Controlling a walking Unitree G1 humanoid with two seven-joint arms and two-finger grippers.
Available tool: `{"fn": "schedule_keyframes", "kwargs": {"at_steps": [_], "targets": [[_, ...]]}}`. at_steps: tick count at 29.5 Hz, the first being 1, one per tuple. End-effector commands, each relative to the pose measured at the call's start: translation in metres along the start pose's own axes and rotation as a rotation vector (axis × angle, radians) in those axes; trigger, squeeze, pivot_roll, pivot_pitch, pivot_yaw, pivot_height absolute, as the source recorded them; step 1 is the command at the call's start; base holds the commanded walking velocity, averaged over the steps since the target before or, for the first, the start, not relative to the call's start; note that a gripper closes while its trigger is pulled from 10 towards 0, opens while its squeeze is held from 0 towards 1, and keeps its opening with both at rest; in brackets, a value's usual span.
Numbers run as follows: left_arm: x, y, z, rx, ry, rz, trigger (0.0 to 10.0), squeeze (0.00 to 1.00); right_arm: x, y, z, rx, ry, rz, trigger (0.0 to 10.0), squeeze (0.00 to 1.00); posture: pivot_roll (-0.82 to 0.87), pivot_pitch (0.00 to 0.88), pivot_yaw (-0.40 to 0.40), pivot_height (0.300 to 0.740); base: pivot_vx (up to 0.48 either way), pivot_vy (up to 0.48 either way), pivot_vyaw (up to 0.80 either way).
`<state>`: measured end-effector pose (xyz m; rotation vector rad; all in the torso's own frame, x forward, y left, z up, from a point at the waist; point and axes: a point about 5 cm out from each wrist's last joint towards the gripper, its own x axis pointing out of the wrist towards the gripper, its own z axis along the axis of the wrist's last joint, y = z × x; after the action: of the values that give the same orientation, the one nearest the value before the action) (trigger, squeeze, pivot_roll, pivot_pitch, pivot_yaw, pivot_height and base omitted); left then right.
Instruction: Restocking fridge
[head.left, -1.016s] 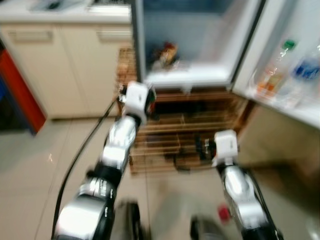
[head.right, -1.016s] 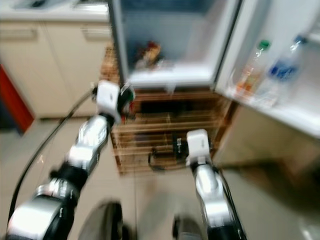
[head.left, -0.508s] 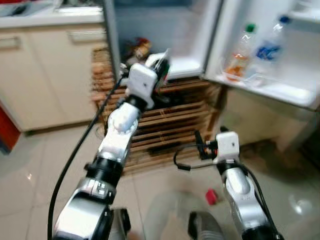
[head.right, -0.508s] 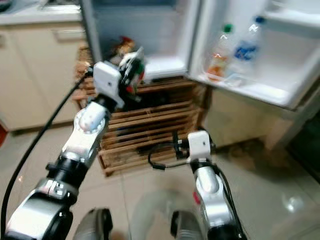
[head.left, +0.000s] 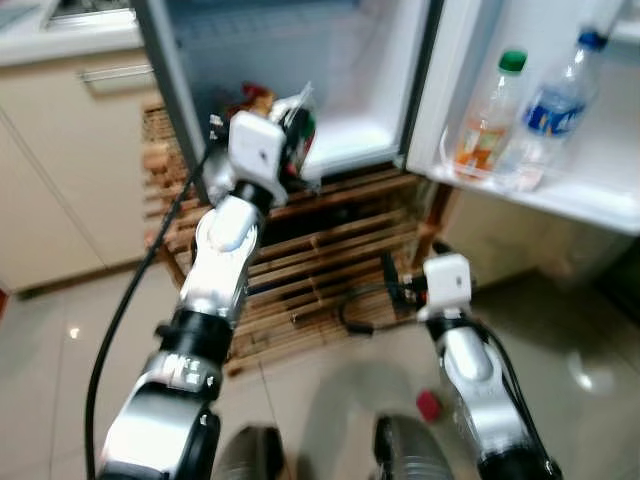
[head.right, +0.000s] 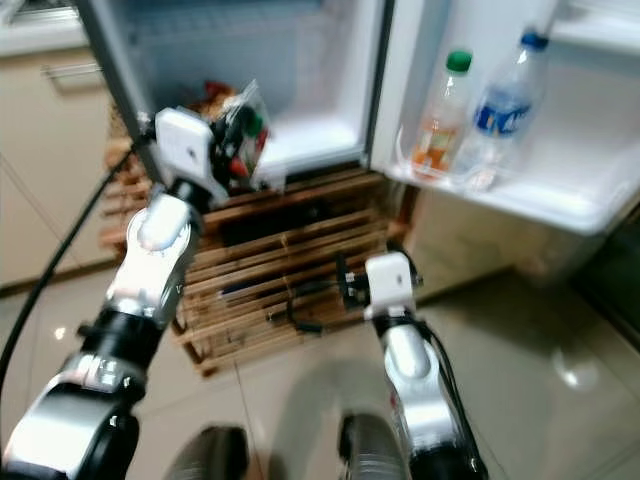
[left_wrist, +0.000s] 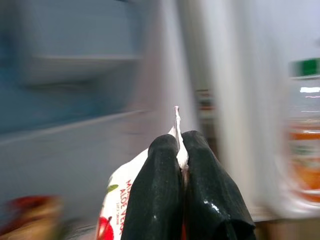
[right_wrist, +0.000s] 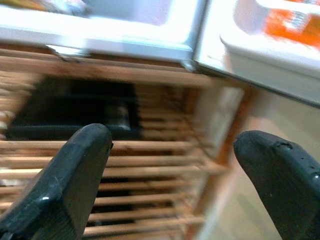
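The left pincer (left_wrist: 178, 165) is clamped tight on the top edge of a white pouch (left_wrist: 116, 200) with red print, both black fingers (left_wrist: 155, 190) pressed together on its crimped seam. Seen from the head, that pincer (head.left: 297, 135) is raised in front of the open fridge (head.left: 350, 60), with the pouch (head.right: 243, 130) held just at the mouth of the lowest compartment, where some packets (head.left: 252, 100) lie further in behind it. Below the pincer stands a slatted wooden rack (head.left: 330, 250) on the tiled floor (head.left: 50, 350). Off to its right, the fridge door (head.left: 590, 190) hangs open with an orange drink bottle (head.left: 484, 118) with a green cap and a clear water bottle (head.left: 548, 110) with a blue label standing side by side in the door shelf. The right pincer (right_wrist: 170, 165) is held low with its fingers (right_wrist: 75, 170) spread wide and nothing between them, facing the wooden rack.
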<state>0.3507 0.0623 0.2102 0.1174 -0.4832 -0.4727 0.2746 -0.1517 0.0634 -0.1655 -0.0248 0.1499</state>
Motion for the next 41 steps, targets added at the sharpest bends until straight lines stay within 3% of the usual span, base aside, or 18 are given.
{"fn": "schedule_keyframes", "kwargs": {"at_steps": [1, 8, 11, 16, 19, 32, 41], "targets": [[-0.001, 0.015, 0.003, 0.038, 0.001, 0.029, 10.0, 0.0, 0.005, 0.01, 0.013, 0.035, -0.06, 0.036, 10.0, 0.54, -0.16, 0.0, 0.017, 0.638, 0.345, 0.334, 0.0], [0.001, 0.026, -0.001, 0.048, 0.041, 0.047, 10.0, 0.0, 0.009, 0.023, 0.052, 0.043, -0.213, 0.166, 10.0, 0.54, -0.17, 0.0, 0.022, 0.638, 0.342, 0.336, 0.0], [0.007, 0.02, -0.005, 0.063, 0.082, -0.015, 10.0, 0.0, 0.012, 0.02, 0.059, 0.04, -0.231, 0.169, 10.0, 0.54, -0.16, 0.0, 0.018, 0.638, 0.357, 0.318, 0.0], [0.014, 0.004, -0.008, 0.098, 0.107, -0.084, 10.0, 0.0, 0.014, 0.02, 0.059, 0.035, -0.224, 0.174, 10.0, 0.54, -0.17, 0.0, 0.022, 0.638, 0.173, 0.056, 0.0], [0.015, -0.002, -0.009, 0.027, 0.108, -0.088, 10.0, 0.0, 0.011, 0.02, 0.058, 0.036, -0.209, 0.163, 10.0, 0.53, -0.18, 0.0, 0.033, 0.638, 0.0, 0.0, 0.0], [0.013, -0.007, -0.013, -0.016, 0.11, -0.091, 10.0, 0.0, 0.008, 0.019, 0.054, 0.035, -0.186, 0.155, 10.0, 0.54, -0.18, 0.0, 0.03, 0.638, 0.252, -0.268, 0.0], [0.017, -0.002, -0.007, -0.05, 0.077, -0.008, 10.0, 0.0, 0.009, 0.018, 0.05, 0.033, -0.171, 0.162, 10.0, 0.53, -0.18, 0.0, 0.03, 0.638, 0.385, -0.281, 0.0]]}}
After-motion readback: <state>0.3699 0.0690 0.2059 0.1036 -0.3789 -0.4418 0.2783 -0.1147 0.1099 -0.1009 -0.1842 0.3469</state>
